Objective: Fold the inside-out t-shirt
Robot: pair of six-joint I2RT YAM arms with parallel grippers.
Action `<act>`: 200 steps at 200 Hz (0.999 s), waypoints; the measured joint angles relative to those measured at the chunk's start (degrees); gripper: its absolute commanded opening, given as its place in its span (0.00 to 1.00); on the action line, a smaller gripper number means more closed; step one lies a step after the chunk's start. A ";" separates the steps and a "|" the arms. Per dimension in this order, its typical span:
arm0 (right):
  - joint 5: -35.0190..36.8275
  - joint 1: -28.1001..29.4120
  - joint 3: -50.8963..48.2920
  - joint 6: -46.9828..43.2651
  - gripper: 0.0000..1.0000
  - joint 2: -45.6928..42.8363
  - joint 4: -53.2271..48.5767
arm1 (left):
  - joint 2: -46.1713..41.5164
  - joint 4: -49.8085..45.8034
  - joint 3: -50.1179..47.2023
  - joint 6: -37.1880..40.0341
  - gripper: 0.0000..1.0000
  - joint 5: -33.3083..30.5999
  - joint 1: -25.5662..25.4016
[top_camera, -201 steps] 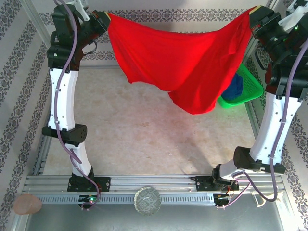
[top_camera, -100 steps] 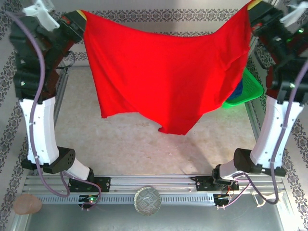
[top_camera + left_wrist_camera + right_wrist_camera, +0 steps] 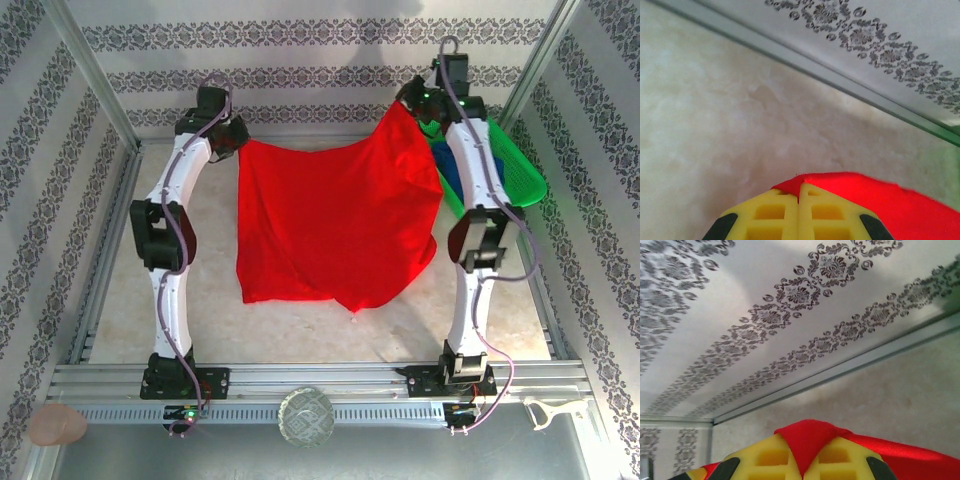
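Observation:
The inside-out t-shirt (image 3: 335,225), plain bright red, lies mostly spread on the pale table, its lower hem crumpled toward the near side. Its far edge is stretched between both arms, which reach to the back of the table. My left gripper (image 3: 236,142) is shut on the far left corner, and red cloth (image 3: 880,200) shows pinched at the yellow fingertips (image 3: 775,205). My right gripper (image 3: 404,106) holds the far right corner well above the table. There a fold of red cloth (image 3: 807,437) is wedged between the yellow fingers (image 3: 765,455).
A green basket (image 3: 518,172) stands at the back right beside the right arm, with a dark blue garment (image 3: 447,168) in it. The patterned back wall and its metal rail (image 3: 320,135) are close behind both grippers. A round glass dish (image 3: 306,416) sits on the front rail.
Both arms have come down from holding the shirt high in the air and reached toward the back wall. The shirt now lies draped over the table.

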 measured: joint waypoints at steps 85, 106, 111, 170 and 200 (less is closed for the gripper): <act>6.10 3.69 -6.88 -9.62 0.60 -13.20 -6.56 | 5.11 -4.42 18.56 3.54 0.91 0.79 0.02; 7.43 7.23 -26.67 -9.77 0.60 -27.58 -2.78 | -2.62 -3.65 6.95 4.00 1.00 2.21 0.02; 7.74 8.00 -30.75 -9.62 0.61 -30.51 -2.10 | -5.01 -3.06 3.37 4.17 1.00 2.54 0.02; 10.03 12.98 -79.25 -3.72 0.61 -56.96 4.35 | -32.70 6.34 -38.12 3.28 1.00 6.67 0.02; 9.99 16.85 -95.65 1.36 0.62 -65.61 4.74 | -44.28 6.58 -53.83 2.45 1.00 6.99 -0.44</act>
